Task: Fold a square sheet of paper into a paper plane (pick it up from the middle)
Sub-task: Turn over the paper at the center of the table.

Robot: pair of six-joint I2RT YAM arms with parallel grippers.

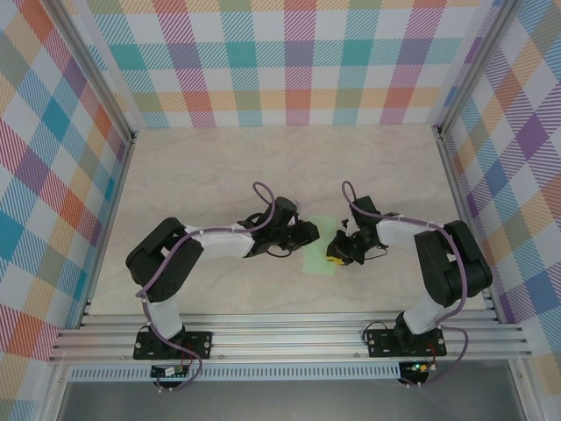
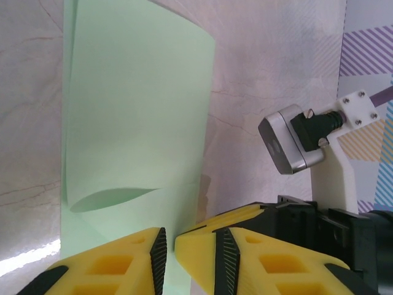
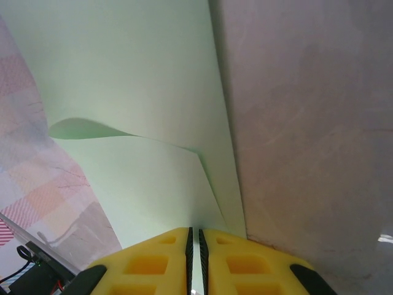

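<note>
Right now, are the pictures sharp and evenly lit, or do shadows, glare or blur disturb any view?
Top external: even light, sharp, but the sheet of paper looks tiny. Left wrist: dark shadow under the paper's curled flap, white glare on the table at lower left. Right wrist: softer shadow under the curl, a small bright spot on the table at the right edge.

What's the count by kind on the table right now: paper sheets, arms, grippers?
Paper sheets: 1, the mint-green sheet
Arms: 2, left arm and right arm
Grippers: 2, left gripper and right gripper
Total: 5
</note>
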